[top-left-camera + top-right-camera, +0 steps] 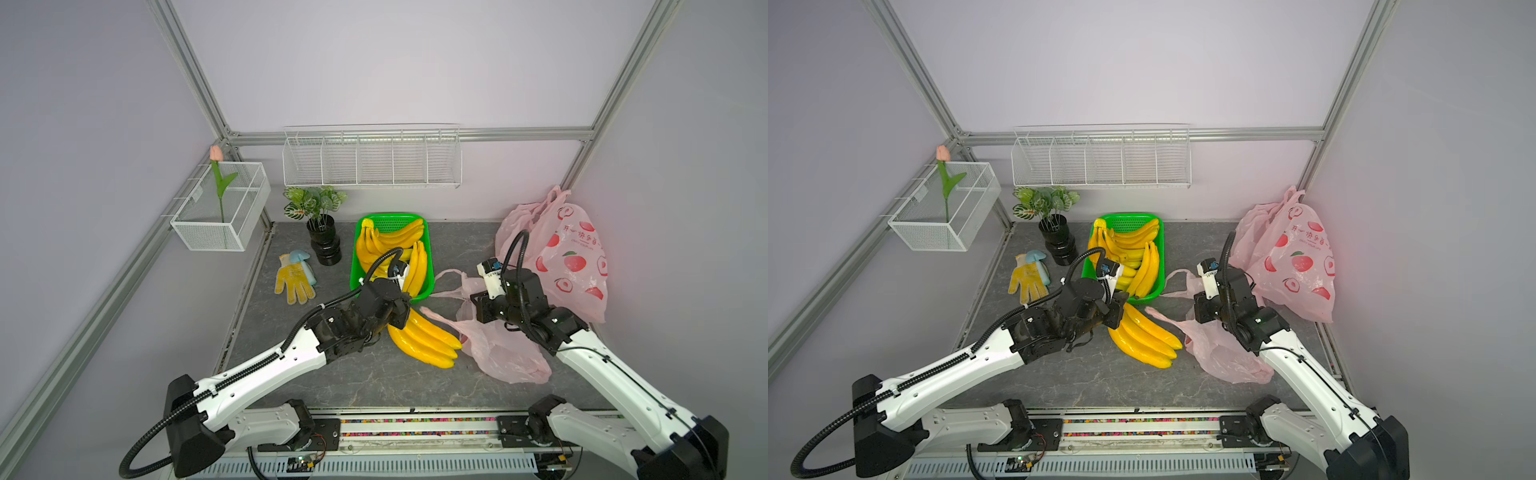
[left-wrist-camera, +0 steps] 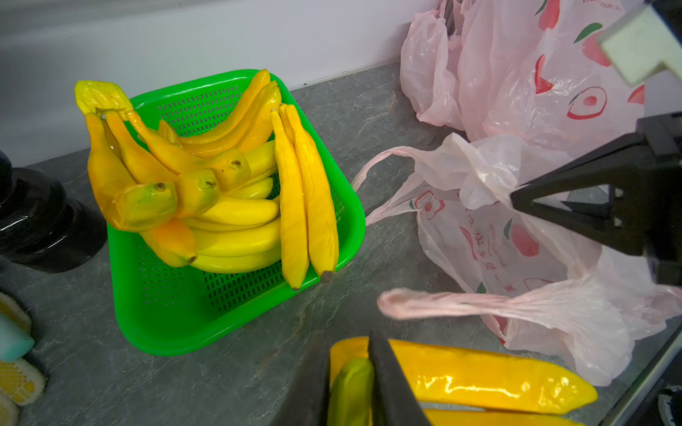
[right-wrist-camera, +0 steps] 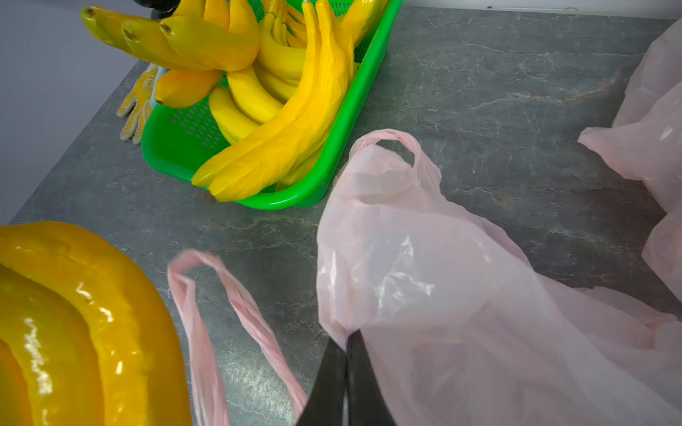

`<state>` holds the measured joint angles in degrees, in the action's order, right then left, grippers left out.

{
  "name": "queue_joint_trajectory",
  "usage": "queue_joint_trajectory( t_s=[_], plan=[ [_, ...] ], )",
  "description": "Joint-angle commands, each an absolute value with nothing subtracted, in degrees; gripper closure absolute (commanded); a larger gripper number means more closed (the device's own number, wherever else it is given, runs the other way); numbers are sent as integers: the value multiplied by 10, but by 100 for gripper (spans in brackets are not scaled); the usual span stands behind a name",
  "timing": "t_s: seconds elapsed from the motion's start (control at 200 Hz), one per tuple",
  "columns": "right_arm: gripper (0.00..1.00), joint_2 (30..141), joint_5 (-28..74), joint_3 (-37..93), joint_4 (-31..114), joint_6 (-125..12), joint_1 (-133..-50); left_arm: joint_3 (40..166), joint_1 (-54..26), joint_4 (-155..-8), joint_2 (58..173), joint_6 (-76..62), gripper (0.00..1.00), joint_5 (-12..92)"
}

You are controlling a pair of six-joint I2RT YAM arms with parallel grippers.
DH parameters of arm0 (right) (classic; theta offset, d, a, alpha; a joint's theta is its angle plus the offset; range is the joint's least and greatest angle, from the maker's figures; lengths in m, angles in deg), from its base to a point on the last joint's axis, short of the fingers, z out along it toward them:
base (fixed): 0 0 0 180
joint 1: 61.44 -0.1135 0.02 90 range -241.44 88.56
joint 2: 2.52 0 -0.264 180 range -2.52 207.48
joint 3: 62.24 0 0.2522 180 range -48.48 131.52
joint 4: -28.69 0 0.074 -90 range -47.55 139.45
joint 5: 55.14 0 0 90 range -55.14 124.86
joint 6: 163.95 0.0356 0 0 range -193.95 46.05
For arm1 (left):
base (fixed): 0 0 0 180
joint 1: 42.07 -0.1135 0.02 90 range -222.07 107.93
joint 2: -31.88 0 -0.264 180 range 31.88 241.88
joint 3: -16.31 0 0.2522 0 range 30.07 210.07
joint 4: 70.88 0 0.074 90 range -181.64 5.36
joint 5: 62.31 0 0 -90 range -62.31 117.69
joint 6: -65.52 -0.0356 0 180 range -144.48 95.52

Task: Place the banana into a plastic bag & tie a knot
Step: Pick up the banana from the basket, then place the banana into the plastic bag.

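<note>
Grey marbled desk [image 1: 353,386]. At its right, a crumpled pink plastic bag [image 1: 507,357], rim pinched in the closed right fingers [image 3: 328,387]. Just left of it, a yellow banana bunch [image 1: 424,340], its green stem clamped between the left fingers [image 2: 385,383].
</note>
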<state>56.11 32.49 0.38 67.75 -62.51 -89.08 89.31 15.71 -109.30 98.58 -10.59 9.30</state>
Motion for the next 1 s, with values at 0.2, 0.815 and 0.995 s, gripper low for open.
queue_joint_trajectory(
  t_s=[0.2,0.815,0.995],
  plan=[
    [93,588,322,15,706,-634,-896,893,159,-1046,999,-54,84,-28],
    [93,599,368,-20,682,-646,-935,968,110,-1025,974,-119,85,-158],
    [93,588,421,-19,690,-643,-934,966,99,-1036,959,-124,86,-177]
  ],
)
